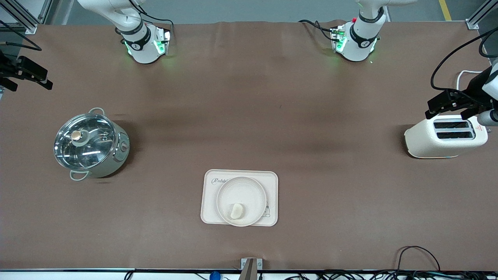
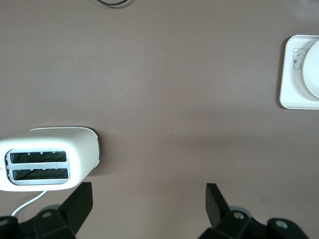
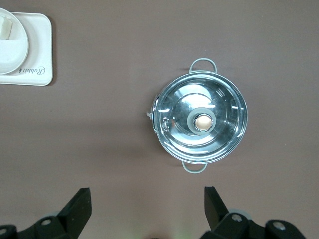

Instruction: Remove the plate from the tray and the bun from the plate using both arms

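The left gripper [image 2: 144, 209] is held high over the brown table [image 1: 249, 97] beside the toaster [image 1: 443, 138], its 2 fingers spread wide and empty. The right gripper [image 3: 144, 209] is held over the table beside the lidded pot [image 1: 90, 144], its fingers likewise apart. The plate [image 1: 241, 192] is seen on the tray [image 1: 208, 216], with the bun [image 1: 236, 211] lying in it.
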You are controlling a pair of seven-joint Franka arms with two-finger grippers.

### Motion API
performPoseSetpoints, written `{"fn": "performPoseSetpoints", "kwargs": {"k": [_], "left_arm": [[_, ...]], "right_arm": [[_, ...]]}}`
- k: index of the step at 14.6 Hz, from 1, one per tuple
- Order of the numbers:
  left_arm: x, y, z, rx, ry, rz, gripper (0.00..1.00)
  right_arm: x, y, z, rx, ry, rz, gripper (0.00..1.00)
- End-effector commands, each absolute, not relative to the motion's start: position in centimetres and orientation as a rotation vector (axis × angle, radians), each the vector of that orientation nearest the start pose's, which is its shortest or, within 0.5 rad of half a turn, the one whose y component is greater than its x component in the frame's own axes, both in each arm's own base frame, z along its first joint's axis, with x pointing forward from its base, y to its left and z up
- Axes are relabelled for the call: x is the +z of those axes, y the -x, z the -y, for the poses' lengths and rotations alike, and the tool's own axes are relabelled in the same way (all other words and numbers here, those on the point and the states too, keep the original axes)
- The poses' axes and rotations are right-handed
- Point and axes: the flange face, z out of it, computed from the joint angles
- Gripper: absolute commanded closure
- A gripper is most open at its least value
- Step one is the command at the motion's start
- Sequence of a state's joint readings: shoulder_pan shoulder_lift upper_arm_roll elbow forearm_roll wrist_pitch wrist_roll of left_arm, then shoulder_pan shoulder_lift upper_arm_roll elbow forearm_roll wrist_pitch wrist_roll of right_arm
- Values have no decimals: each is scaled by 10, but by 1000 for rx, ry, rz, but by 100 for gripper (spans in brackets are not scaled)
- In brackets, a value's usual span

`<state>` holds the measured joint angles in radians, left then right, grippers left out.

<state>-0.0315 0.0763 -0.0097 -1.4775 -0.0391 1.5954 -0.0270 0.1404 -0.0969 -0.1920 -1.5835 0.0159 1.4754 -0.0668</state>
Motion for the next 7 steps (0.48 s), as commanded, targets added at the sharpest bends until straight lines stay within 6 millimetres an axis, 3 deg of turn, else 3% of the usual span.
{"fn": "performPoseSetpoints", "kwargs": {"k": [1,7], "left_arm": [[635,-576,26,-63,3140,-31,0],[636,-577,31,-65,3148,-2,0]], "right_arm": [[663,-507,33,7,3112,29,0],[662,-512,28,-5,3115,43,0]]}}
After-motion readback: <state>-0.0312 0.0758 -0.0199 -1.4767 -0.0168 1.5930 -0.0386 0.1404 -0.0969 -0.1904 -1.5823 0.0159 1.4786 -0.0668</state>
